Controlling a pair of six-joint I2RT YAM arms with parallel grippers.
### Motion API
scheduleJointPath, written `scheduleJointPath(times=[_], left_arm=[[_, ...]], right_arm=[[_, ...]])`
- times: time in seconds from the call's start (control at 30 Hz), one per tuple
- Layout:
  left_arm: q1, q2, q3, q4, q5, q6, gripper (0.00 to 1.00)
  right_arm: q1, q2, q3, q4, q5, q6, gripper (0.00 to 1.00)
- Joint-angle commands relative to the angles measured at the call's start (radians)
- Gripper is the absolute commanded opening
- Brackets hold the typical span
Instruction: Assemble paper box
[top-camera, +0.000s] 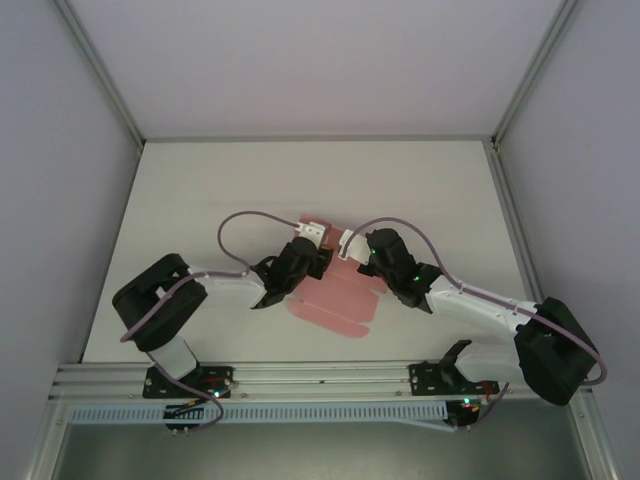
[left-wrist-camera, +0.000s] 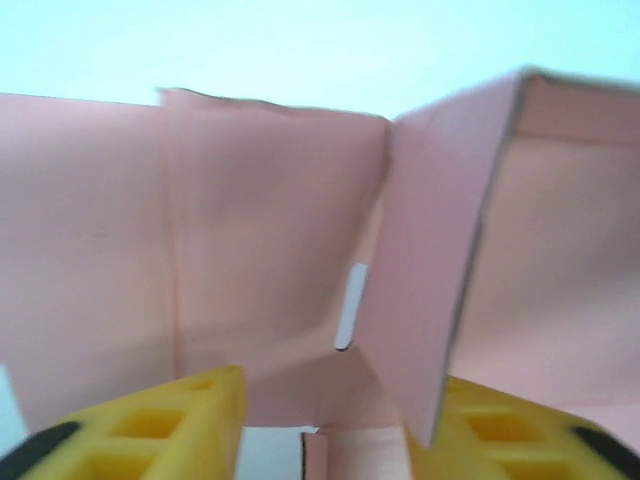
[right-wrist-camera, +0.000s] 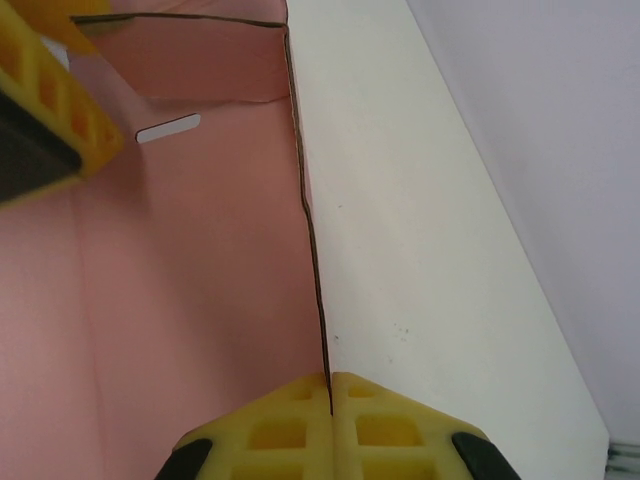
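**A:** Right wrist view: what is the right gripper (right-wrist-camera: 331, 388) doing?

**B:** Its fingers are pressed together, pinching the edge of the pink paper box (right-wrist-camera: 190, 290), which lies in the middle of the table (right-wrist-camera: 430, 260).

**A:** And the left gripper (left-wrist-camera: 335, 410)?

**B:** It's spread, with a raised flap (left-wrist-camera: 430, 270) between its fingers. I'd judge this is the wall-folding step. Next, that flap needs guiding toward the slit (left-wrist-camera: 350, 305).

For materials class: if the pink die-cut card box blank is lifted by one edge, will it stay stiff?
Probably not: the pink card box blank shows creases and a raised flap, so it likely bends there. It looks light; the right gripper pinches only its edge. It may slide on the white table.
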Motion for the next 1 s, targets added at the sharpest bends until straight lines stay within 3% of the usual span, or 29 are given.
scheduleJointPath(times=[0.0, 0.1, 0.13, 0.17, 0.53, 0.7, 0.97], left_arm=[[0.022, -0.1, -0.022, -0.04, 0.004, -0.023, 0.55], [0.039, -0.185, -0.052, -0.079, 0.002, -0.023, 0.81], [0.045, -0.214, -0.063, -0.094, -0.001, -0.027, 0.97], [0.053, -0.248, -0.071, -0.115, -0.001, -0.028, 1.0], [0.266, -0.502, -0.114, -0.344, -0.004, -0.141, 1.0], [0.361, -0.517, -0.097, -0.413, -0.001, -0.164, 1.0], [0.477, -0.484, -0.07, -0.434, 0.114, -0.171, 1.0]], right_arm=[[0.006, 0.011, 0.001, 0.011, 0.026, -0.016, 0.0], [0.009, 0.021, 0.015, 0.013, 0.053, -0.046, 0.0], [0.009, 0.022, 0.022, 0.014, 0.059, -0.054, 0.0], [0.011, 0.024, 0.029, 0.012, 0.06, -0.063, 0.0], [0.016, 0.027, 0.068, 0.072, 0.072, -0.182, 0.0], [0.017, 0.059, 0.078, 0.111, 0.068, -0.25, 0.0], [0.036, 0.124, 0.094, 0.171, 0.109, -0.363, 0.0]])
